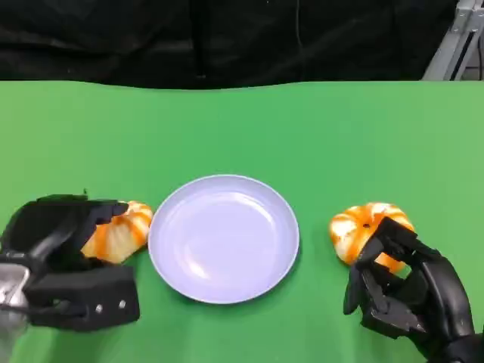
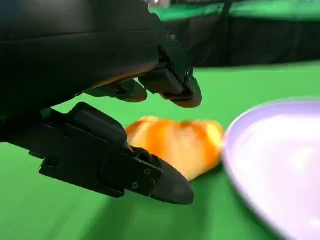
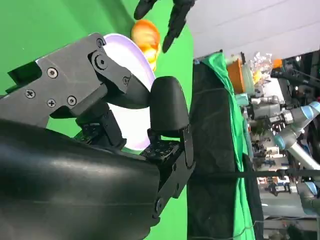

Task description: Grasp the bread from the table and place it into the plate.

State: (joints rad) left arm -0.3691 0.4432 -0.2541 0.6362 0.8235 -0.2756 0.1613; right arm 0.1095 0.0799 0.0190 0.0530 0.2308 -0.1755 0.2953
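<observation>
You see a flat green table cover (image 1: 242,128) that looks matt and soft, like cloth. The round pale purple plate (image 1: 224,237) looks smooth and shiny, like plastic. The two orange-and-white bread rolls (image 1: 121,231) (image 1: 361,225) look glossy and bumpy. Both black hands (image 1: 72,261) (image 1: 401,291) look like hard plastic, and the right hand's shell (image 3: 75,190) shines.

Left hand (image 1: 72,261): matte black, blocky segments, small silver screws, silver forearm at its wrist edge. Right hand (image 1: 408,291): black, angular linked fingers (image 3: 167,107), glossy rounded shell, cross-head screws in plates.
</observation>
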